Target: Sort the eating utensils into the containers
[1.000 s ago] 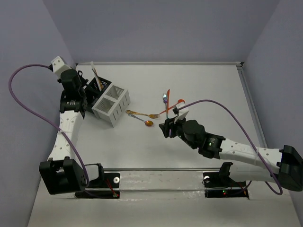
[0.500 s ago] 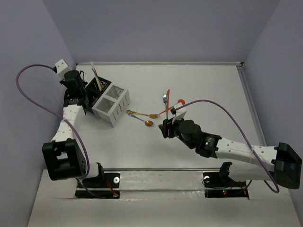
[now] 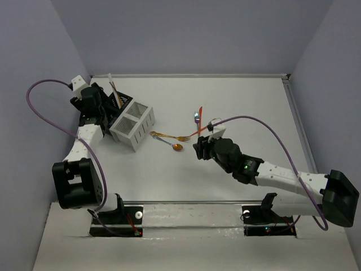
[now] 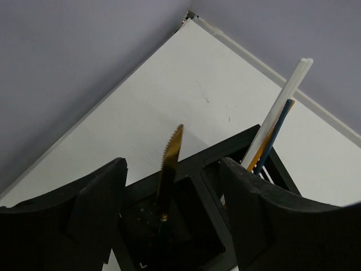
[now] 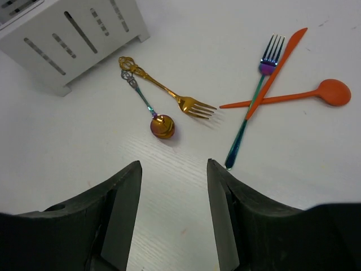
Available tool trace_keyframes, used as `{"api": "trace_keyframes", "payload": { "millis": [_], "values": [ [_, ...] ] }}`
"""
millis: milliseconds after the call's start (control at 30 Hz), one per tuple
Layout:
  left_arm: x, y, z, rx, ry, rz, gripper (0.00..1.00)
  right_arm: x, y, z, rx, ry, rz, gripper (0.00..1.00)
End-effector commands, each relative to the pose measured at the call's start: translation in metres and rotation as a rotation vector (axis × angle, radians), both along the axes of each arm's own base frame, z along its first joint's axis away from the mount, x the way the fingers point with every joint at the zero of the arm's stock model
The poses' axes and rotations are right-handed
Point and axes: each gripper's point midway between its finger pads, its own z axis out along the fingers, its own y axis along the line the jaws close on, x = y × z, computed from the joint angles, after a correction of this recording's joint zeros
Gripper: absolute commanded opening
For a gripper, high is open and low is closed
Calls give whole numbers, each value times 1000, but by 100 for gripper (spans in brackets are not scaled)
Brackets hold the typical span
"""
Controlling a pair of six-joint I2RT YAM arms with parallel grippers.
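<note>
Gold and saw-toothed, slim knife [image 4: 171, 155] blade-up in a square compartment of the black caddy [image 4: 194, 180]. Stands slightly tilted, lower end down in the dark well. Left gripper [image 4: 172, 166] spread wide to either side of that blade, matte black fingers [image 4: 90, 209] clear of it, gripping nothing. In the neighbouring compartment, three thin sticks leaning together against the rim: round white stick [image 4: 282, 104], dark blue stick [image 4: 276, 131], orange stick [image 4: 258, 155].

From above, black caddy hard against the slotted white caddy [image 3: 133, 125], both near the left wall on the matte white table [image 3: 248, 96].

Right gripper [image 5: 173, 169] likewise parted and empty, hovering over bare tabletop just short of the loose pieces. Ahead of it, gold fork [image 5: 189, 104] with an ornate scrolled handle, tines pointing right. Close beside it, small spoon [image 5: 162, 127] with a glossy copper bowl and a bluish stem. Farther right, iridescent blue-violet fork [image 5: 239, 135], crossed by a flat orange-red knife [image 5: 283, 62] and a round-bowled orange-red spoon [image 5: 324, 93]. Long narrow slits along the white caddy's wall at the upper left of the right wrist view.
</note>
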Motion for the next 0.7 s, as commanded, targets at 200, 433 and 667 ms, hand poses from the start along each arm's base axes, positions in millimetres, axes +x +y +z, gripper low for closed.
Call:
{"api": "trace_keyframes", "payload": {
  "millis": [200,433,667],
  "values": [
    [-14,-47,109,-90,-309,-131,97,28,-12,-3,32,78,-82,47],
    [-60,-126,167,-233,-466,-444,99,58,-25,-21,-24,163,-201,29],
    [-131,-172,163,-223,-488,-700,99,97,-44,-53,-117,258,-320,29]
  ]
}}
